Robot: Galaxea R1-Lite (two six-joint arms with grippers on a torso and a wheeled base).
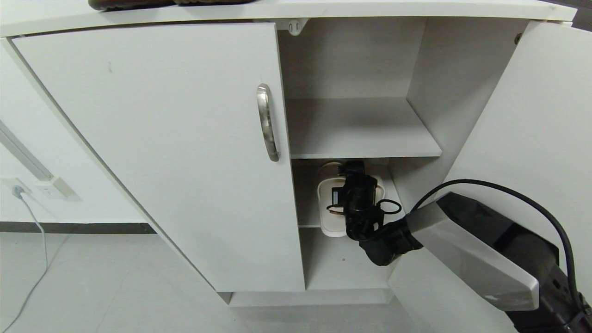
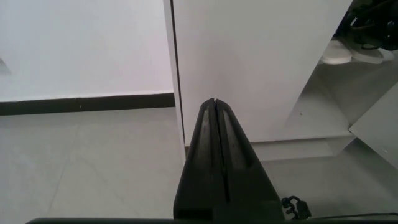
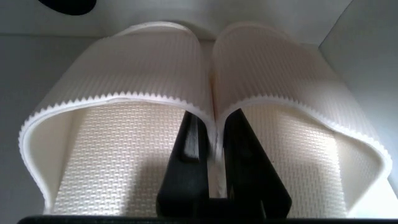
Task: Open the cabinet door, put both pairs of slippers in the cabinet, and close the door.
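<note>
Right claw (image 3: 211,134): clenched on the touching inner edges of 2 white slippers (image 3: 205,106), 1 finger inside each, the pair held side by side.
White pair's place: inside the cabinet (image 1: 351,60), in the compartment under the upper shelf (image 1: 360,134), at the front edge of a lower shelf (image 1: 307,215); whether it rests there cannot be told.
Left claw (image 2: 214,124): fingers pressed together on nothing, low over the tiled floor (image 2: 93,168), near the left door (image 2: 249,62).
Doors: right door (image 1: 545,115) stands open; left door is closed, its metal handle (image 1: 267,122) upright along the inner edge.
Second pair: dark slippers (image 1: 134,3) lie on the cabinet top, cut off by the frame edge.
Surroundings: wall socket (image 1: 54,188) low on the white wall left of the cabinet.
</note>
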